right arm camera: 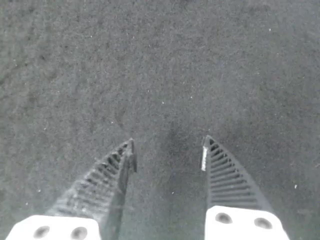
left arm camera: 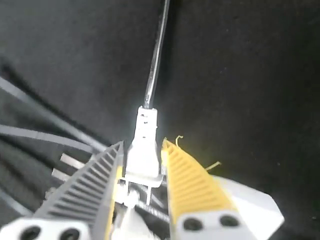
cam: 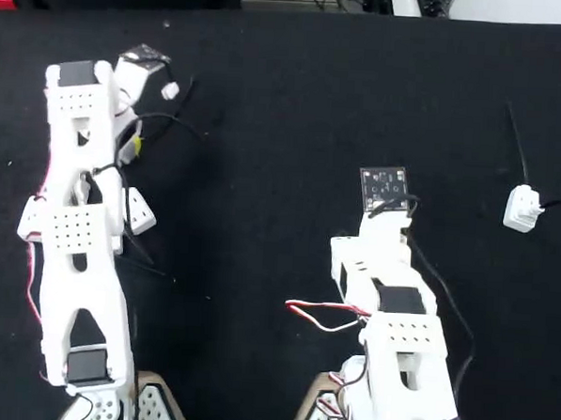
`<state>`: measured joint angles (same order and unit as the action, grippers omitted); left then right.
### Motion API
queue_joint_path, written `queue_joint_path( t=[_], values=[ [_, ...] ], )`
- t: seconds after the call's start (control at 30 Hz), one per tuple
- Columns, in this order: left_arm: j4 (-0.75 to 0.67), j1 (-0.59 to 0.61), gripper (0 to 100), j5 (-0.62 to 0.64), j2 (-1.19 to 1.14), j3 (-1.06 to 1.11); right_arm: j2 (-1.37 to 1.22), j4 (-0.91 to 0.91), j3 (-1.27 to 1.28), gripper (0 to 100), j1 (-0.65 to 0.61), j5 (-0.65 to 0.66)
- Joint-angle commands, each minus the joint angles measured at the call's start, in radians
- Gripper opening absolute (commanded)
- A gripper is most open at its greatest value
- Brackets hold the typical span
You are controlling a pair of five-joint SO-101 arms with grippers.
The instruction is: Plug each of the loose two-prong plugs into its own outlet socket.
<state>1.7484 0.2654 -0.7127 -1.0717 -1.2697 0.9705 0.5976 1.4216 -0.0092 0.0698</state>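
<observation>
My left gripper (left arm camera: 142, 145) is shut on a white two-prong plug (left arm camera: 144, 131), held between a grey finger and a yellow-padded one, and the plug's black cable (left arm camera: 156, 55) runs away over the black cloth. In the high view that gripper (cam: 118, 149) sits low beside the left arm. A small white plug (cam: 170, 91) lies at the far left near the left wrist camera. A white socket block (cam: 521, 208) with a cable lies at the far right. My right gripper (right arm camera: 168, 141) is open over bare cloth with nothing between its fingers.
Two metal prongs (left arm camera: 65, 161) and several dark cables (left arm camera: 45, 135) lie beside my left gripper. The right arm (cam: 397, 320) stands at the centre right with red and white wires (cam: 322, 316) looping off it. A black cloth (cam: 286, 107) covers the table.
</observation>
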Motion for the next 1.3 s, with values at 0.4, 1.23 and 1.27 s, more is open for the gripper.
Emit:
queue_joint_path(
  t=[0.4, 1.23, 1.27],
  values=[
    [-0.037, 0.108, 3, 0.052, 0.488, 0.621, 0.025, -0.021, -0.01, 19.8, 0.025, 0.0],
    [0.012, 0.438, 19, 0.002, 0.493, 0.507, 0.025, -0.015, -0.012, 19.8, 0.023, 0.0],
    [0.012, 0.443, 19, -0.014, 0.493, 0.532, 0.025, -0.017, -0.012, 19.8, 0.023, 0.0]
  ],
)
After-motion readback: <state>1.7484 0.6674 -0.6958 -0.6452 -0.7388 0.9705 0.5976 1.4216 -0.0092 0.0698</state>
